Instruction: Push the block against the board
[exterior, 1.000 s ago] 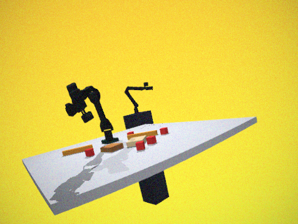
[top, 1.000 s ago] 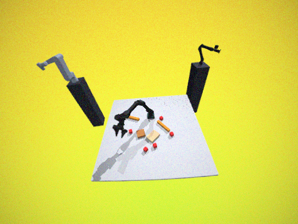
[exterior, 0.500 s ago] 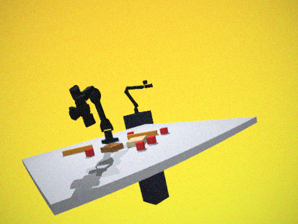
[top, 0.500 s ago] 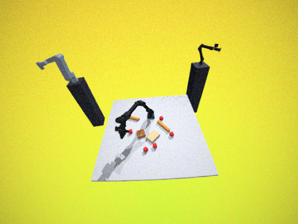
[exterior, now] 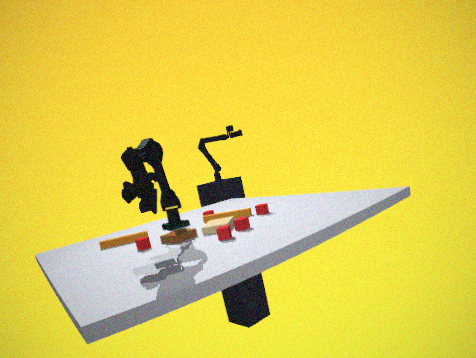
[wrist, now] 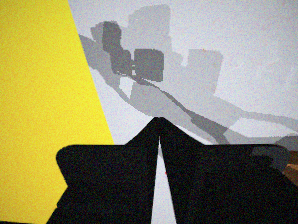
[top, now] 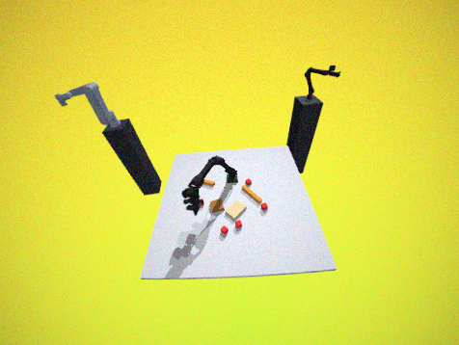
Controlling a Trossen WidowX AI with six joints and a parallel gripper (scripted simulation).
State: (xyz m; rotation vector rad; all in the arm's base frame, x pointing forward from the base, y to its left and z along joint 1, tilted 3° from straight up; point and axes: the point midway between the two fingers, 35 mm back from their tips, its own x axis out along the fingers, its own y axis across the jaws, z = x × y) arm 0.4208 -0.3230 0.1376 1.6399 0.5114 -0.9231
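Note:
The square block, brown (top: 217,205) (exterior: 178,236), lies flat near the middle of the table; part of it shows at the right edge of the wrist view (wrist: 294,157). The tan board (top: 235,210) (exterior: 218,226) lies flat beside it, a narrow gap away, turned at an angle to it. My gripper (top: 196,212) (exterior: 148,212) (wrist: 158,121) is shut and empty, with its fingertips together. It hangs above the table, left of the block in the top view, and touches neither part. The arm's shadow falls over the block.
Red cubes (top: 224,229) (top: 238,224) (top: 264,206) (exterior: 143,244) lie around both parts. One orange bar (top: 252,194) (exterior: 124,240) lies on each side of the arm's base. The white table (top: 289,251) (exterior: 320,220) carries everything. Two other arms stand on dark pillars beyond it.

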